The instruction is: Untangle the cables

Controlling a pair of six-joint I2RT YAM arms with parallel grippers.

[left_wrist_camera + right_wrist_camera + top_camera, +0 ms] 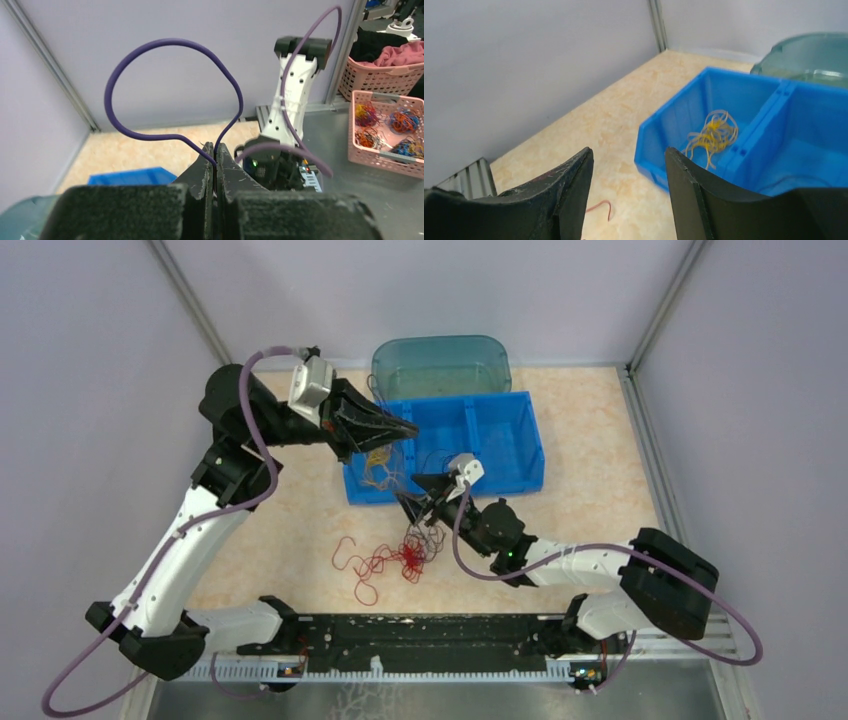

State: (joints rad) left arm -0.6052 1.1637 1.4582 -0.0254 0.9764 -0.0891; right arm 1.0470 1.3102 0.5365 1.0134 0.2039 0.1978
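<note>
A clump of red cables lies on the table in front of the blue bin, with loose red loops trailing left. Dark strands rise from it toward my right gripper. The right gripper is open and empty, well above the table beside the bin; one red strand end shows below it. A yellow-orange cable lies in the bin's left compartment, also seen from above. My left gripper is raised over that compartment. It is shut on a dark purple cable that loops up from between the jaws.
The blue three-compartment bin stands mid-table with a teal translucent tub behind it. Enclosure walls close in the back and both sides. Outside the cell, a pink basket holds several coloured cable clumps.
</note>
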